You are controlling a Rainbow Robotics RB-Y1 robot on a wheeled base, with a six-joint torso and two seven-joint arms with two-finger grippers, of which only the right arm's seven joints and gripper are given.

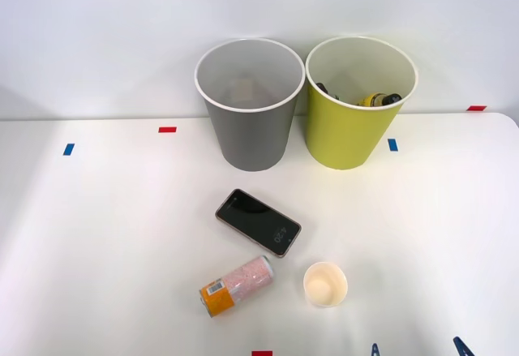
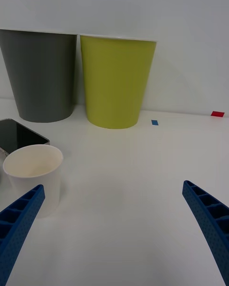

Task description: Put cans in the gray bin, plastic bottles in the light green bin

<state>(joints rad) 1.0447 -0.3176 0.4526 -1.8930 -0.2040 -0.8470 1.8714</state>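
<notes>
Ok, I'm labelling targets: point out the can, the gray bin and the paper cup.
can [image 1: 237, 285], front view, mid body.
gray bin [image 1: 251, 141], front view, outer wall.
paper cup [image 2: 39, 185], right wrist view, side wall.

The table [image 1: 97, 234] is viewed from above, forward and down. From low near its front edge, the gray bin [image 2: 42, 76], light green bin [image 2: 117, 81] and paper cup [image 2: 36, 171] are seen level; these are shared.

Your right tool [image 2: 114, 229] ends in two blue fingers [image 2: 210, 219], each a long tapering blade of matte plastic. Their inner faces carry a ribbed, ladder-like row of open cells, and the outer skin looks finely stippled, though you can't judge that texture well at this angle. In the front view you see just two small blue tips [image 1: 462, 345] of them.
</notes>
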